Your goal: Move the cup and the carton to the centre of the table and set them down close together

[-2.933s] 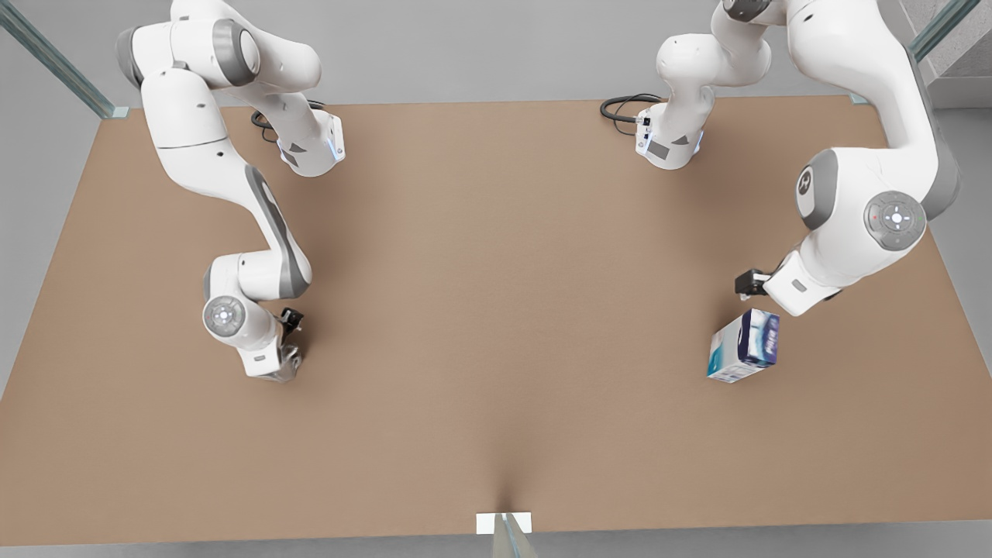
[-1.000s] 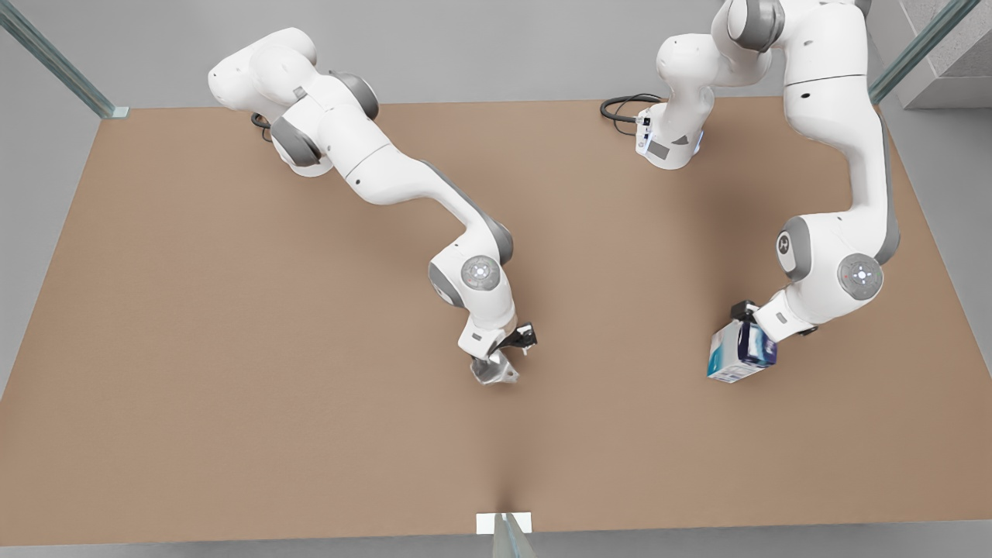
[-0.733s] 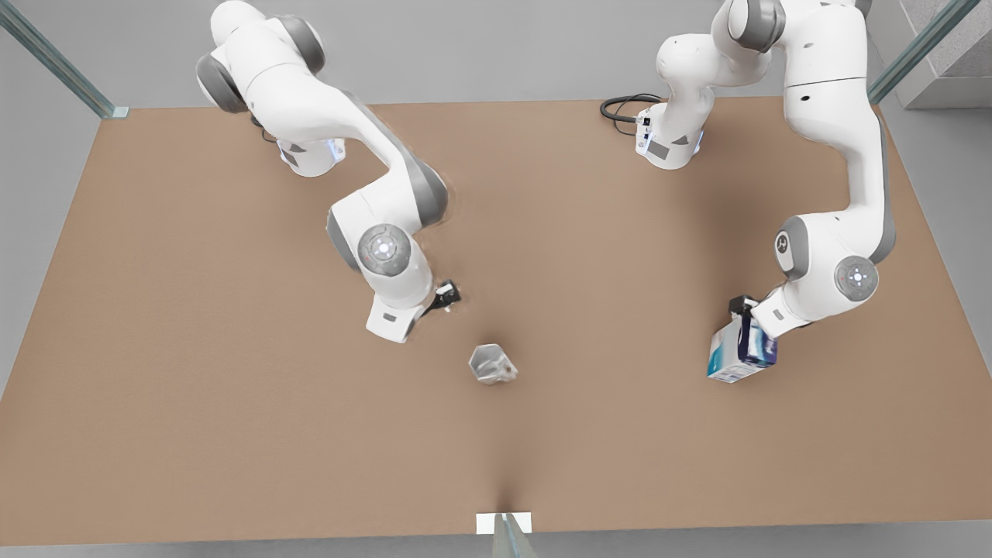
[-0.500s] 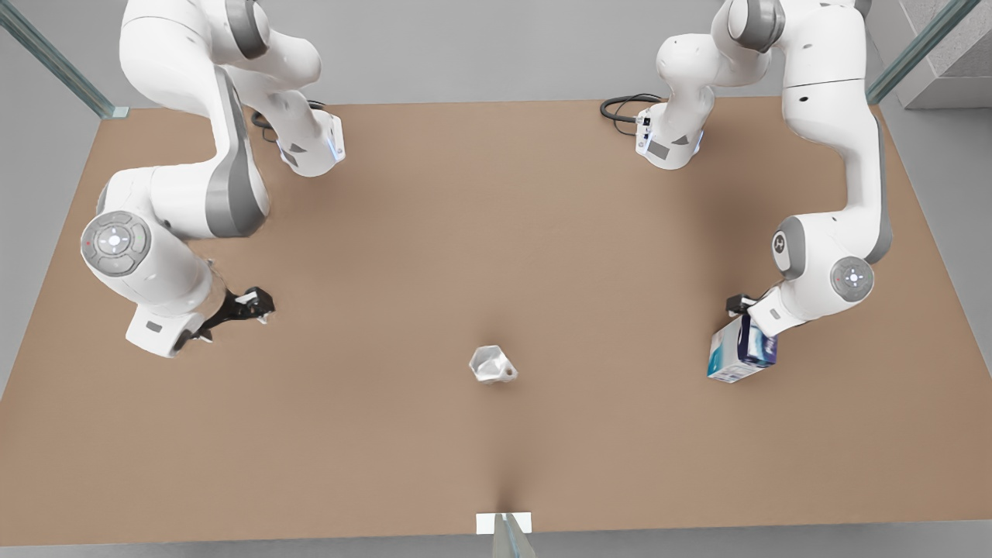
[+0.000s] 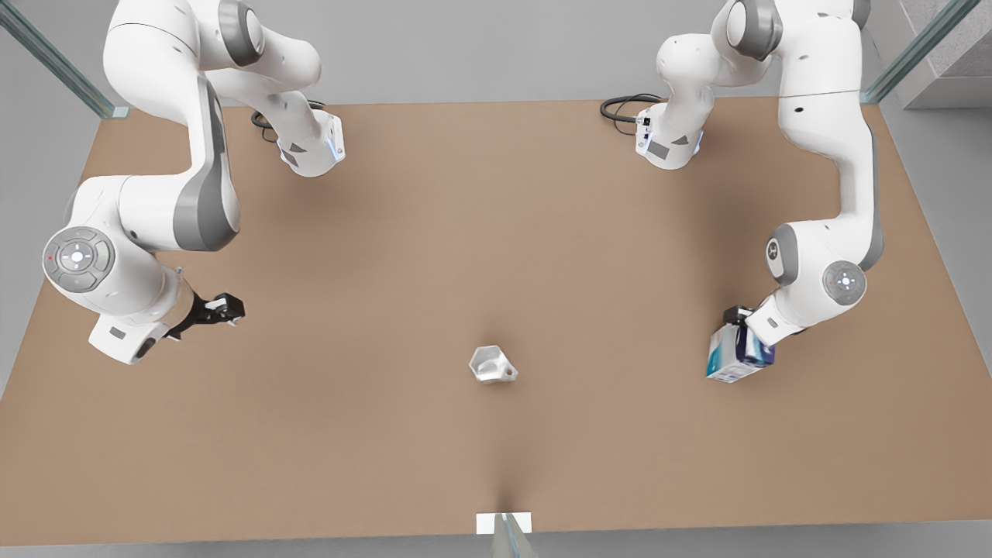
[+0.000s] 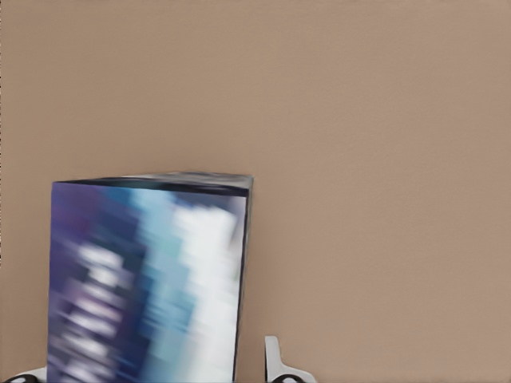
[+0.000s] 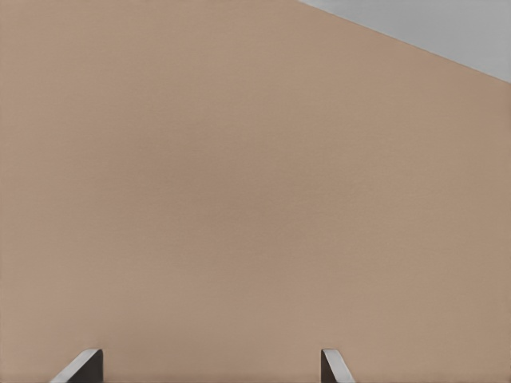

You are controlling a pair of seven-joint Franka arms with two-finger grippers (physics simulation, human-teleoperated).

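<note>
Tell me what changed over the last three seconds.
The right gripper carried the cup to the table centre, released it and withdrew to the front view's left, open. The left gripper came down onto the carton, now straddling it. The carton stayed put.

Plain grey floor (image 5: 480, 54) around the tabletop, glass-edged rails (image 5: 54, 66) at the far corners
</note>
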